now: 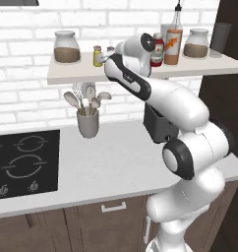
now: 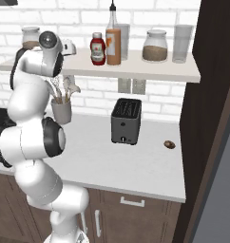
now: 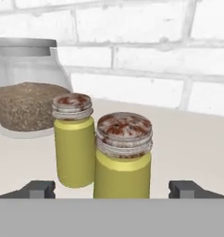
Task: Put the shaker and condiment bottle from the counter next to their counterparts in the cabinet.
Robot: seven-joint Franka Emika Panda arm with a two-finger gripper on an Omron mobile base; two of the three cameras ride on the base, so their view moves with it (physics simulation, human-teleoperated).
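Observation:
On the cabinet shelf (image 1: pixel 72 74) two small shakers stand side by side. The nearer, duller yellow shaker (image 3: pixel 123 159) stands upright between the fingertips (image 3: pixel 39 189) of my gripper (image 3: pixel 113 190), which is open, and neither tip touches it. Just behind it to the left is the greener counterpart shaker (image 3: pixel 74 143) (image 1: pixel 97 56). From the left base view my gripper (image 1: pixel 107 55) covers most of the shaker (image 1: pixel 110 49). Further right on the shelf the orange condiment bottle (image 1: pixel 173 43) (image 2: pixel 113 45) stands upright beside the red ketchup bottle (image 1: pixel 157 49) (image 2: pixel 98 49).
A glass jar of brown grains (image 3: pixel 26 92) (image 1: pixel 67 47) sits left of the shakers. Another jar (image 1: pixel 195 44) and a tumbler (image 1: pixel 219 39) stand at the shelf's right end. Below are a utensil holder (image 1: pixel 88 120), a toaster (image 2: pixel 126 121), a cooktop (image 1: pixel 25 162) and a dark cupboard (image 2: pixel 212 118).

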